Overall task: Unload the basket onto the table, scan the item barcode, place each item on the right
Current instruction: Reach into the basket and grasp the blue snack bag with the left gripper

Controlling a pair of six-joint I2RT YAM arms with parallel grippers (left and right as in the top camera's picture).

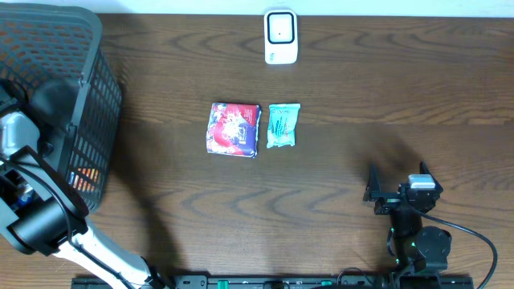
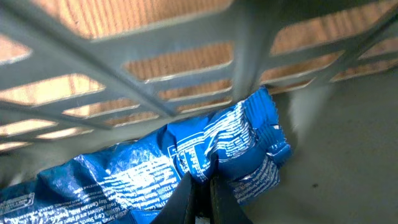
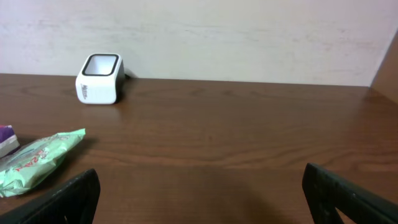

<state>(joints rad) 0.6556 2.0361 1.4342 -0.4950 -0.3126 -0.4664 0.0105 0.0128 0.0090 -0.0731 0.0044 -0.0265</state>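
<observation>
Inside the black mesh basket, my left gripper is shut, pinching a fold of a crinkled blue packet with white print; no barcode shows on it. The packet lies against the basket's grid wall. The white barcode scanner stands at the table's far edge, and is also in the right wrist view. My right gripper rests at the front right, open, with nothing between its fingers.
A red and purple packet and a green packet lie side by side mid-table; the green packet is far left of my right gripper. The basket fills the left edge of the table.
</observation>
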